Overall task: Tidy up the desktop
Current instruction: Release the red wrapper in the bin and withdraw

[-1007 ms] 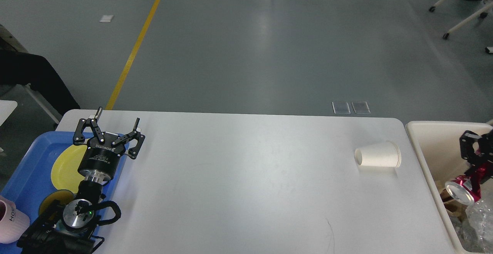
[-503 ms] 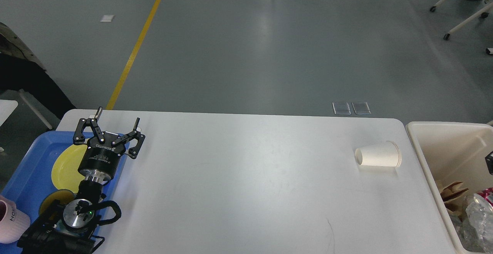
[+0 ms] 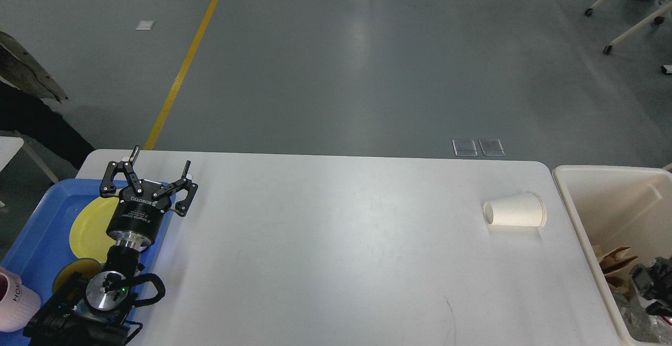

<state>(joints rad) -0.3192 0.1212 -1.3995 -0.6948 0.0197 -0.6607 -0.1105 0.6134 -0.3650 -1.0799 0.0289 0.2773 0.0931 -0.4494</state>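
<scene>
Matt smooth desktop (image 3: 336, 251), paper cup (image 3: 515, 212), glossy plastic tray (image 3: 37, 241)

Large white rectangular desk (image 3: 336, 251) with rounded far corners, smooth matte top, seen from the near side. Surface level, faintly scuffed; a thin dark hairline mark shows near the near edge, right of centre. Far edge runs straight across against grey floor. Left end partly overlapped; right end stops well short of the frame's right side. Most of the top lies bare, lightly reflecting overhead light along the middle.
</scene>
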